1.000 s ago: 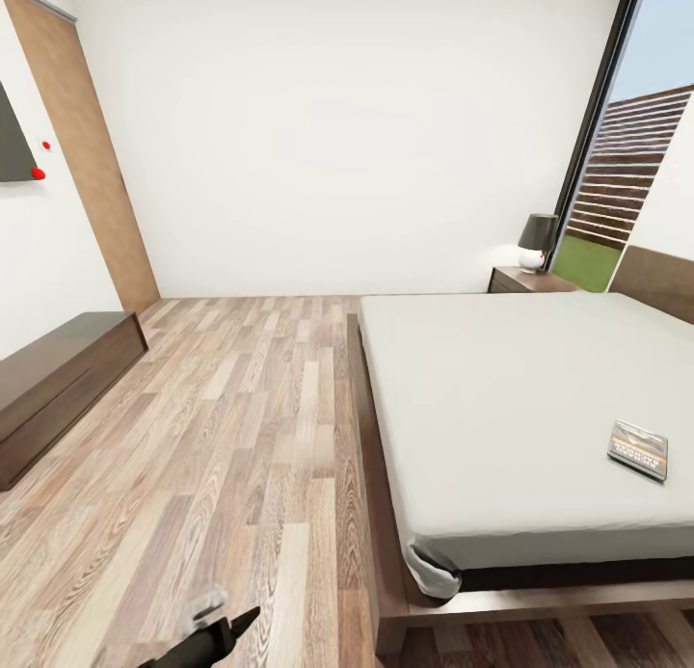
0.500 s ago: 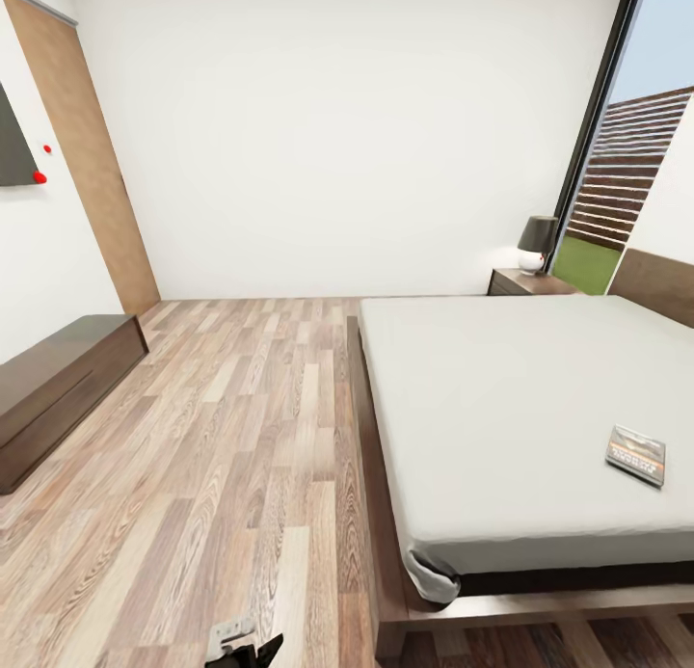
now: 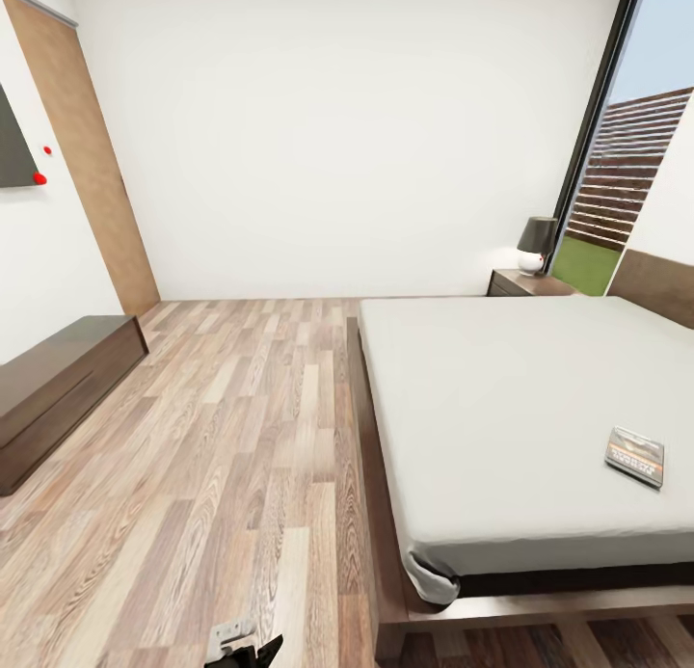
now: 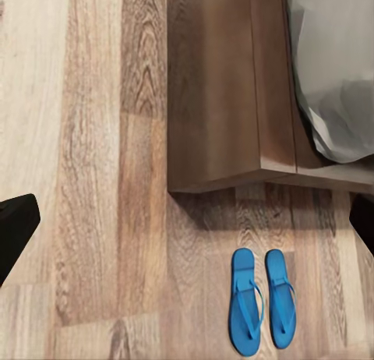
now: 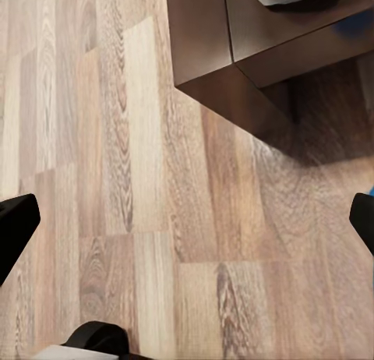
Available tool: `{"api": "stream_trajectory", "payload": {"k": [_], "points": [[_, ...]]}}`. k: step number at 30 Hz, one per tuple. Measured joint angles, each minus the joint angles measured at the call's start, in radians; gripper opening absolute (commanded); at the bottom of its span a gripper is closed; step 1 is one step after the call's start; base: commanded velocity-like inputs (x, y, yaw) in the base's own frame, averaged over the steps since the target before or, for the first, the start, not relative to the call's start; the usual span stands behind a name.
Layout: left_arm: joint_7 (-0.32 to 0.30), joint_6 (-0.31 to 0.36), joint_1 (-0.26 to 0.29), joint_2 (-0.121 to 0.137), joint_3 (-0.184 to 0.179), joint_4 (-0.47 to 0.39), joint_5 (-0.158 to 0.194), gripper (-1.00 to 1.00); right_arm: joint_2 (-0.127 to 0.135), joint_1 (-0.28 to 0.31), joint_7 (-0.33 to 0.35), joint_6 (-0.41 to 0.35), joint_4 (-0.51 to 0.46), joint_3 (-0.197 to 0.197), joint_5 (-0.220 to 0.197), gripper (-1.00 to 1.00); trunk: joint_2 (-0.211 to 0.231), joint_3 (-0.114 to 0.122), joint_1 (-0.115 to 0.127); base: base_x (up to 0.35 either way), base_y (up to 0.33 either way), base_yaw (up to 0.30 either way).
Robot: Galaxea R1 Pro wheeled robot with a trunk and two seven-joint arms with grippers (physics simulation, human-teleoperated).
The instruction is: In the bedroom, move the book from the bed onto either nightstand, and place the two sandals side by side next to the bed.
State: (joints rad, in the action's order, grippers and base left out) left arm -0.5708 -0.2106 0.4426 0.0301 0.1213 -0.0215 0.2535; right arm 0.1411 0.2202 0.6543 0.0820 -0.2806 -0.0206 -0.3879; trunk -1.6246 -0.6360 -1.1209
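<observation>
A bedroom seen from the robot's head, with a wood-plank floor (image 3: 222,437) and white walls. Nearest, at the bottom edge of the head view, part of the left end effector (image 3: 241,644) pokes into sight above the floor. In the left wrist view its two dark fingers sit at opposite edges, spread wide apart with nothing between them. That view looks down on two bright blue sandals (image 4: 261,299) lying side by side on the floor, just beside the near corner of the bed's dark wooden frame (image 4: 226,103). The right end effector's fingers (image 5: 15,227) are likewise spread apart and empty above bare planks. On the right, the bed (image 3: 511,408) carries the book (image 3: 636,456) toward its near side. At the left stands a long dark bench (image 3: 58,379). Farther back, beside the bed's head, the nightstand (image 3: 525,282) holds a lamp (image 3: 536,242), next to a tall window (image 3: 627,157).
</observation>
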Motion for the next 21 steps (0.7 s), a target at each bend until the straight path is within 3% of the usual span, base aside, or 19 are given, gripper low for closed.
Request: {"api": "stream_trajectory", "payload": {"k": [21], "points": [[-0.001,0.0,0.0,-0.001,0.0,0.0,0.0,1.0,0.0,0.0,-0.001,0.0,-0.002,0.003,0.005,1.0,0.0,0.0,0.0,0.0,0.0,-0.275]]}}
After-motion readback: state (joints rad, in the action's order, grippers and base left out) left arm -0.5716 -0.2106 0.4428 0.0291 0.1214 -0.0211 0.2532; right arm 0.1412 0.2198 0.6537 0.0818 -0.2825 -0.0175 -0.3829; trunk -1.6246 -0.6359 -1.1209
